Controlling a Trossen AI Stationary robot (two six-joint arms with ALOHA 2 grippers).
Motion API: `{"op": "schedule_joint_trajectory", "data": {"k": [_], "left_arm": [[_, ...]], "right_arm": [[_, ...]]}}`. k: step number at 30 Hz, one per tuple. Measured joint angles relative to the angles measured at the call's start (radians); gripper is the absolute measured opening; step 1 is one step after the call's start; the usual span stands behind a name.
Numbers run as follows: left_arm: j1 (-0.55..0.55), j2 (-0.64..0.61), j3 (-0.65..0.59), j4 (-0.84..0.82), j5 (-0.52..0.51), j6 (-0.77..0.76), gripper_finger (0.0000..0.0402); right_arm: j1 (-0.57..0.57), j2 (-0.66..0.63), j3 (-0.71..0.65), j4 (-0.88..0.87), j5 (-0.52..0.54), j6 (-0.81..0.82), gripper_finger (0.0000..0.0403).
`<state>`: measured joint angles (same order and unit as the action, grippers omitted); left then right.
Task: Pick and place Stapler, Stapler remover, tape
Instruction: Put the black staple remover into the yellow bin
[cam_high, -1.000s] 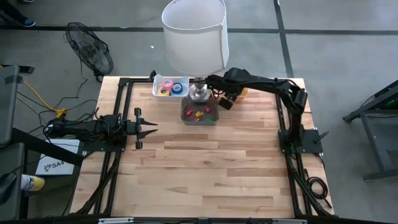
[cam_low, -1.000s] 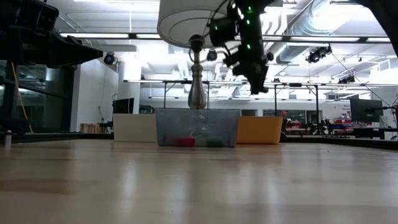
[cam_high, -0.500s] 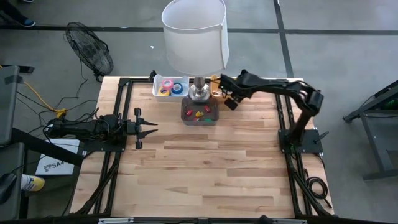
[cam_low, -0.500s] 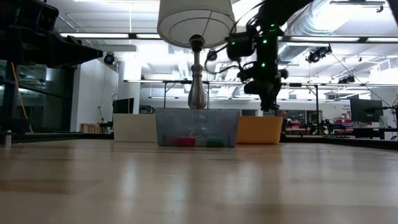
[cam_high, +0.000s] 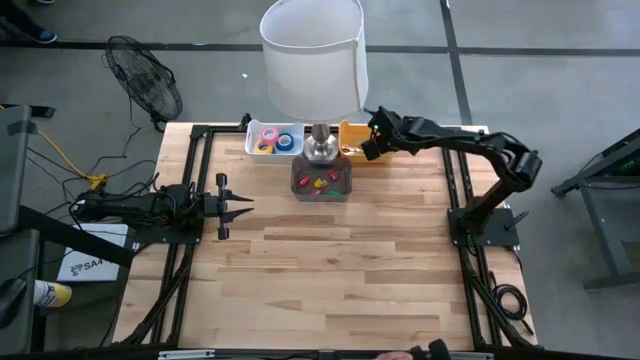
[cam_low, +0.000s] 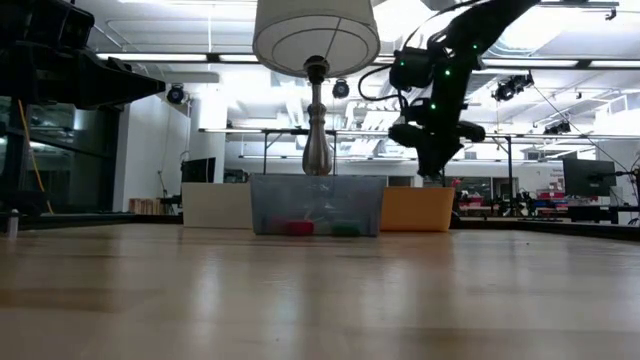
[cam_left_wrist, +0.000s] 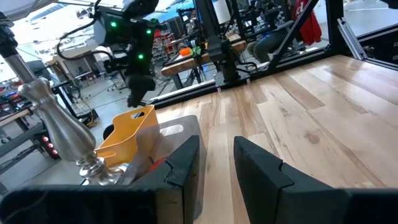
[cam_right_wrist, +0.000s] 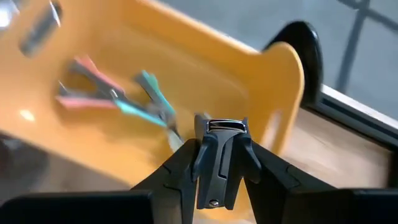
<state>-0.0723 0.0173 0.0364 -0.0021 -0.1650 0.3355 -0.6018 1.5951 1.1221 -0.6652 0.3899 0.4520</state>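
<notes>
My right gripper (cam_high: 370, 147) hangs over the yellow bin (cam_high: 352, 135) at the table's far edge, shut on a black stapler remover (cam_right_wrist: 217, 155) with a chrome tip. A pink stapler remover (cam_right_wrist: 87, 87) and a teal one (cam_right_wrist: 149, 99) lie in that bin. Tape rolls in pink, yellow and blue (cam_high: 272, 140) lie in a white tray left of the lamp base. My left gripper (cam_high: 235, 206) waits at the table's left side, level and open, with nothing between its fingers. The stapler is out of view. My right gripper pinches the black stapler remover's two sides (cam_right_wrist: 214, 171) between its two fingers (cam_right_wrist: 180, 168). The fingers slant down from the table's right side toward the bin. The remover lies along the fingers, its chrome tip (cam_right_wrist: 224, 126) pointing out past them, lifted clear above the bin.
A tall lamp with a white shade (cam_high: 312, 60) stands on its metal base (cam_high: 320, 148) between tray and yellow bin. A clear bin (cam_high: 322, 182) with small red, yellow and green pieces sits just in front of it. Bare wood lies toward the near edge.
My right gripper has carried the stapler remover from beside the lamp base toward the table's far right, to above the yellow bin. It has sunk and rolled at the wrist on the way. It has stayed shut on the remover.
</notes>
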Motion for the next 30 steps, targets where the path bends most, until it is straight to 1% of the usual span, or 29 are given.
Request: {"op": "schedule_joint_trajectory", "data": {"k": [7,13,16,20,30], "left_arm": [[0.0,0.0,0.0,0.0,0.0,0.0,0.0096],[0.0,0.0,0.0,0.0,0.0,0.0,0.0096],[0.0,0.0,0.0,0.0,0.0,0.0,0.0096],[0.0,0.0,0.0,0.0,0.0,0.0,0.0096],[0.0,0.0,0.0,0.0,0.0,0.0,0.0096]], "right_arm": [[-0.04,0.033,0.0,0.12,-0.041,0.082,0.0103],[-0.048,0.096,0.0,0.188,-0.142,0.098,0.0104],[-0.048,0.116,0.001,0.216,-0.156,0.135,0.0109],[-0.056,0.122,0.001,0.221,-0.154,0.147,0.0131],[-0.073,0.122,0.001,0.229,-0.154,0.151,0.0219]]}}
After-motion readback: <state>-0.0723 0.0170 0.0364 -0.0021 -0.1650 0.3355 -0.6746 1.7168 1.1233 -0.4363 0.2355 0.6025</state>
